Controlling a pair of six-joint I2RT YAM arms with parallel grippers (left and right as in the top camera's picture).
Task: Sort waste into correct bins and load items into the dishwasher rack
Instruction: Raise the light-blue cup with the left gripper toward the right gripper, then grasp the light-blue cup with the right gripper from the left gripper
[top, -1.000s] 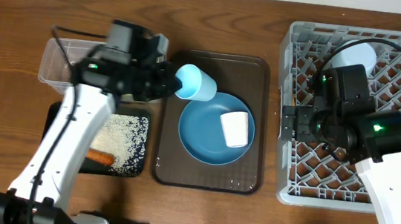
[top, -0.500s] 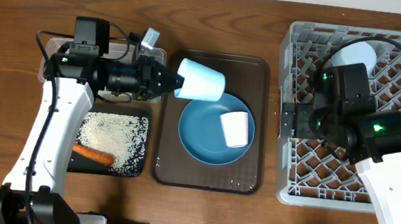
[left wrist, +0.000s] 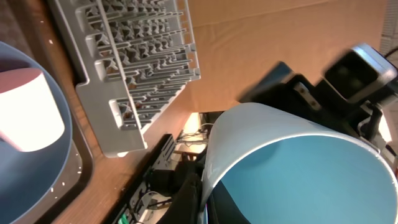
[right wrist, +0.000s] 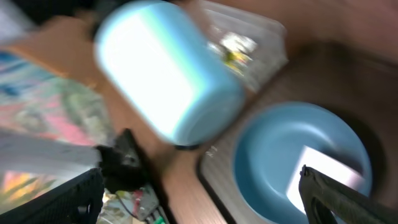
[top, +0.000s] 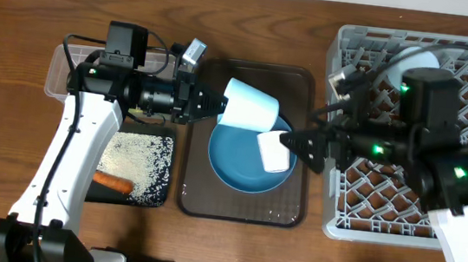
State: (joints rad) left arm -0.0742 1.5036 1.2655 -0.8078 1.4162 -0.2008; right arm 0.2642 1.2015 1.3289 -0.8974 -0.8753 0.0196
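Swinging off the rack since a second ago, the right arm now reaches toward the middle of the surface. The right fingers [top: 295,143] are spread wide, grasping nothing, and point at 9 o'clock toward the small light-blue plastic cup [top: 250,106]. That cup has travelled from the 9 o'clock side to hang on its side over the large round blue plate [top: 231,161]. The left fingers [top: 213,104] are clenched on its rim.

By how things lie, sorting looks largely done. One small orange carrot [top: 113,182] and one spread of loose white rice grains [top: 137,156] lie in the shallow black rectangular tray [top: 153,199] at 8 o'clock, beside the clear plastic rectangular tub [top: 58,78] at 10 o'clock.

Loading seems barely begun: one pale-blue bowl [top: 403,60] sits in the large grey plastic dishwasher rack [top: 337,225] at 3 o'clock. Left to load are two cups, the airborne one and one small pale-pink cup [top: 274,150] lying on the plate. That single plate also remains, on the dark brown serving tray [top: 300,81]. No chopsticks show.
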